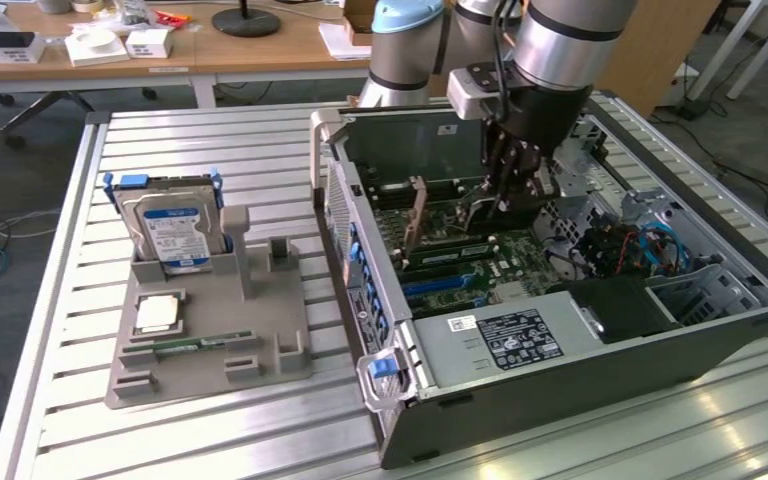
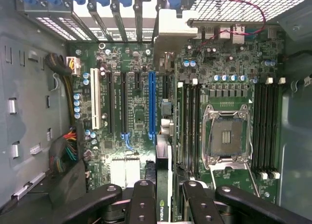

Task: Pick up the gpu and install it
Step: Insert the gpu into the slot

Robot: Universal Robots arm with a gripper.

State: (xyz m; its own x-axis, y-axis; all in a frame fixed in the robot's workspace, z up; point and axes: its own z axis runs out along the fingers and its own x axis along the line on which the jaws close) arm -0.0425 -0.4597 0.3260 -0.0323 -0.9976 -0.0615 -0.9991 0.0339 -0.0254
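The gpu [image 2: 164, 158] shows edge-on in the wrist view as a thin green card with a logo near my fingers. Its silver end bracket [image 2: 171, 33] points toward the case's rear slot openings. My gripper [image 2: 170, 202] is shut on the card, one black finger [image 2: 144, 204] on each side. The card hangs over the motherboard [image 2: 134, 117], just beside the long blue slot [image 2: 151, 102]; I cannot tell whether it touches the board. In the exterior view my gripper [image 1: 508, 195] reaches down into the open computer case [image 1: 571, 390], with the gpu [image 1: 480, 210] under it.
Memory slots [image 2: 190, 126] and the CPU socket [image 2: 226, 136] lie close beside the card. The power supply [image 1: 518, 335] fills the case's near end. On the table at the exterior view's left, a grey holder [image 1: 211, 345] carries a hard drive [image 1: 175, 230].
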